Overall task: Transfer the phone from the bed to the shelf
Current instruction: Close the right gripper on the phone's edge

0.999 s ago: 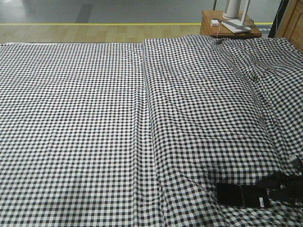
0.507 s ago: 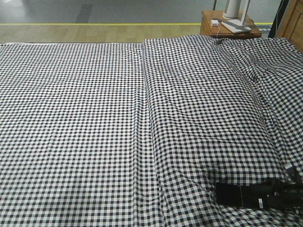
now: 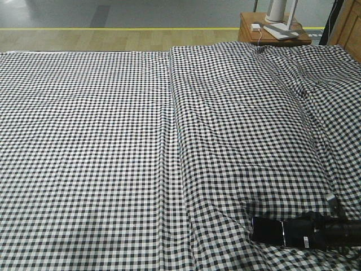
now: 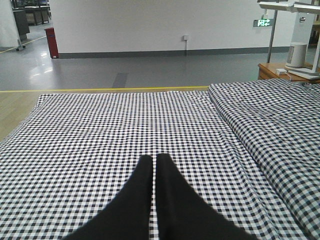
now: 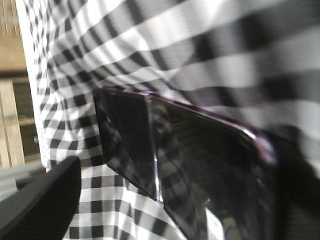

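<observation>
The phone (image 3: 267,230) lies flat on the bed (image 3: 113,141) near its front right corner. Up close it is a glossy black slab with a purplish rim (image 5: 200,165). My right gripper (image 3: 307,232) reaches in low from the right and is open, straddling the phone's right end. In the right wrist view (image 5: 175,165) one dark finger (image 5: 42,200) stands clear of the phone, with checked sheet showing between them. My left gripper (image 4: 155,159) hovers over the bed (image 4: 100,130), shut on nothing. Pale planks at the wrist view's left edge (image 5: 10,115) may be the shelf.
A reddish-brown nightstand (image 3: 271,33) with white items on it stands beyond the bed's far right corner. A raised fold (image 3: 175,130) runs down the mattress middle. Wood-and-grey floor with a yellow line (image 3: 113,28) lies past the far edge.
My right gripper has slid left along the sheet, further over the phone. The phone's left end has shifted slightly left. The left arm is not seen earlier.
</observation>
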Motion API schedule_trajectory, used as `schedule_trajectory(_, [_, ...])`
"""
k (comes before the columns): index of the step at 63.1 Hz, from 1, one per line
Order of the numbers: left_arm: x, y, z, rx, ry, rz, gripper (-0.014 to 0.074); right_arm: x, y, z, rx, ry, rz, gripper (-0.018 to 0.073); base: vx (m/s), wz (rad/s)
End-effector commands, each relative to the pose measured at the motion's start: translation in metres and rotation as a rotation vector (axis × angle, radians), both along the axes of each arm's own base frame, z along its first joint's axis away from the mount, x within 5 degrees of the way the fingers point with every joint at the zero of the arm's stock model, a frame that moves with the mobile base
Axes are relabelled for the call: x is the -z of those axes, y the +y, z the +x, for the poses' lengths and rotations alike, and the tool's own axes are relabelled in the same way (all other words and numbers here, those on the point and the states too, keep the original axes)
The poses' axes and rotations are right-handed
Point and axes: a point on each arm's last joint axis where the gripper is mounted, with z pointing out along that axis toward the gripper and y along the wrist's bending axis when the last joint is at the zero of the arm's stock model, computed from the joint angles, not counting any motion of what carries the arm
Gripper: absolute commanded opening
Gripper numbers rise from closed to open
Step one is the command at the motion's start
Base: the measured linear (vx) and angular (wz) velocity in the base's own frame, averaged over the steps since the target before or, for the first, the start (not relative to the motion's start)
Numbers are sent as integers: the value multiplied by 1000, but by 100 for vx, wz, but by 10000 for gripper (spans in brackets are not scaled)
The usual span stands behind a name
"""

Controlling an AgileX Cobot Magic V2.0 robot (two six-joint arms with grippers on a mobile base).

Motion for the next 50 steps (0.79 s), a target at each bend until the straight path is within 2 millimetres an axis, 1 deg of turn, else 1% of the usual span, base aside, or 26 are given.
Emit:
schedule_trajectory(1, [-15,0,-1,2,-108,-11,1,-26,11,12,-76,-70,118,580,0,0])
schedule_trajectory(7, [-15,0,-1,2,-108,-11,1,-27,11,12,-83,-67,115,540,0,0])
schedule_trajectory(13, [-15,0,-1,2,-108,-11,1,-31,6,11,-103,-66,100,456,0,0])
schedule_trajectory(20, [-15,0,-1,2,-108,-11,1,-36,0,9,-125,-71,79,308,0,0])
schedule_trajectory(22, [-15,0,-1,2,-108,-11,1,-38,-3,9,-127,-76,73,249,0,0])
schedule_trajectory(23, [-15,0,-1,2,-108,-11,1,-38,-3,9,-127,-77,73,237,0,0])
schedule_trajectory(28, [-15,0,-1,2,-108,-11,1,-41,-9,8,-125,-82,63,83,0,0])
schedule_trajectory(32, [-15,0,-1,2,-108,-11,1,-43,-11,7,-126,-83,57,-17,0,0])
schedule_trajectory(50, [-15,0,-1,2,-108,-11,1,-56,-20,7,-125,-25,35,-8,0,0])
